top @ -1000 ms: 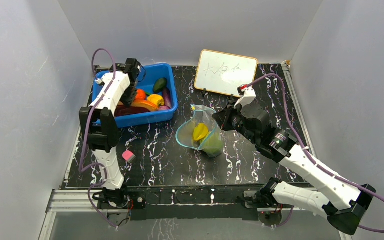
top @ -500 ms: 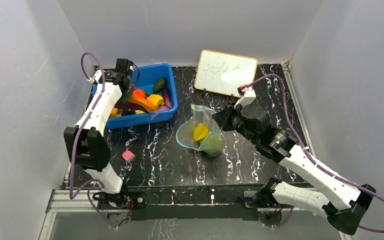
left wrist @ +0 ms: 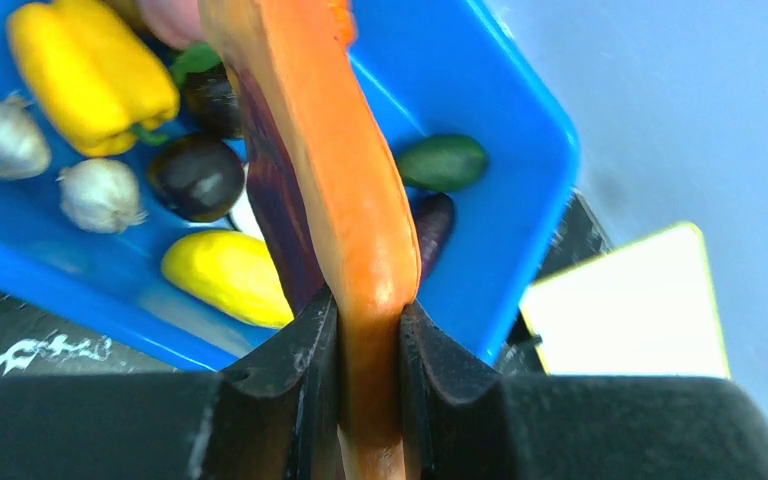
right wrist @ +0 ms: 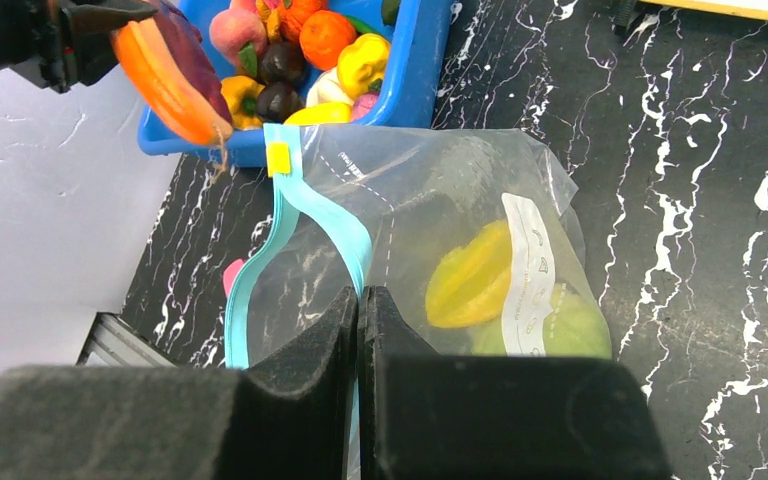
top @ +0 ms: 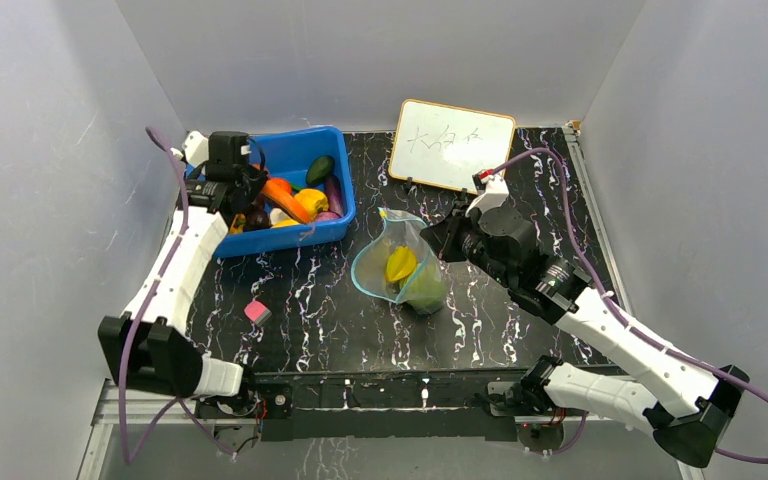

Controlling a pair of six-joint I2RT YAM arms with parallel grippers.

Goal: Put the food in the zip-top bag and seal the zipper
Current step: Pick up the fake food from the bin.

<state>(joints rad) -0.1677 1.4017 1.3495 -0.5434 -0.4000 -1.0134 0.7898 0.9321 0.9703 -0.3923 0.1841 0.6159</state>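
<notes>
Our left claw (left wrist: 368, 330) pinches the slice (left wrist: 340, 180) near its middle, lifted over the bin (left wrist: 500, 120) at the far left of the table (top: 340, 330). Our right claw (right wrist: 358, 300) is pressed together on the bag (right wrist: 430, 210) at its zipper (right wrist: 260, 260), holding the mouth up and open toward the left. The bag sits mid-table, right of the bin, with a yellow star fruit (right wrist: 470, 275) and a green fruit (right wrist: 570, 320) inside.

The step in hand, as we judge it, is carrying the slice to the bag. To do it well we should bring it right and nearer, one end leading, and aim inside the zipper's loop rather than at the film. The slice is long, so we would tip it to enter lengthwise, lower it well past the rim, and only then spread the left claw. The right claw should hold steady, since the film is limp and the mouth could fold shut if nudged.
</notes>
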